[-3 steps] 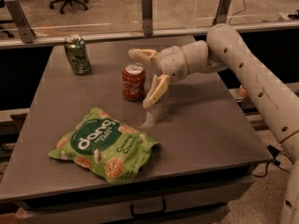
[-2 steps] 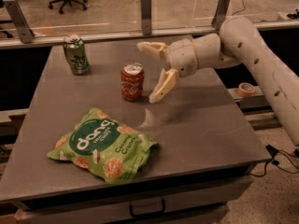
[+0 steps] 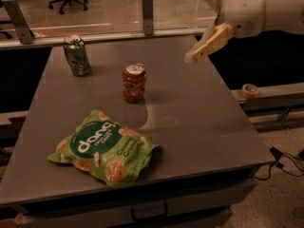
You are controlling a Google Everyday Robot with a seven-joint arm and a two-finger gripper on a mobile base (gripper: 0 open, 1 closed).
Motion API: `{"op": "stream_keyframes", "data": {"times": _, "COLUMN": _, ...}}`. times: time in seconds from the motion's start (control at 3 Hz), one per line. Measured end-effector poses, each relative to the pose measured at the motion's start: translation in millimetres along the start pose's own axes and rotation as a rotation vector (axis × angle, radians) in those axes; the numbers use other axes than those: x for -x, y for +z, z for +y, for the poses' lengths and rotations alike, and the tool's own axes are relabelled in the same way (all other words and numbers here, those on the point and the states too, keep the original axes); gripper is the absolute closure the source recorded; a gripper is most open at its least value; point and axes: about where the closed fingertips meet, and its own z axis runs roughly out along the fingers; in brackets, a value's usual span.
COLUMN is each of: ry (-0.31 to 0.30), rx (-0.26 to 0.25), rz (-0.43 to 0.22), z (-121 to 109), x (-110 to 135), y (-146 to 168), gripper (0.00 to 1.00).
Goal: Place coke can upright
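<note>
The red coke can [image 3: 134, 82] stands upright on the grey table [image 3: 204, 122], a little behind its middle, with its silver top showing. My gripper [image 3: 203, 20] is up at the top right, raised above the table's far right part and well clear of the can. It is open and holds nothing; one cream finger [image 3: 209, 42] points down-left and the other is cut off by the top edge.
A green drink can [image 3: 77, 55] stands upright at the back left. A green chip bag [image 3: 104, 149] lies at the front left. A glass barrier [image 3: 148, 13] runs behind the table. A tape roll [image 3: 249, 90] lies on a ledge to the right.
My gripper has moved away from the coke can, up and to the right. The can stays upright where it was.
</note>
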Motion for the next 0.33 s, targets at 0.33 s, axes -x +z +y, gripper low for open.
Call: {"op": "stream_keyframes", "data": {"times": 0.33, "ry": -0.010, "rx": -0.052, "rz": 0.000, "z": -10.8, "x": 7.6, "y": -4.8, "gripper": 0.00}}
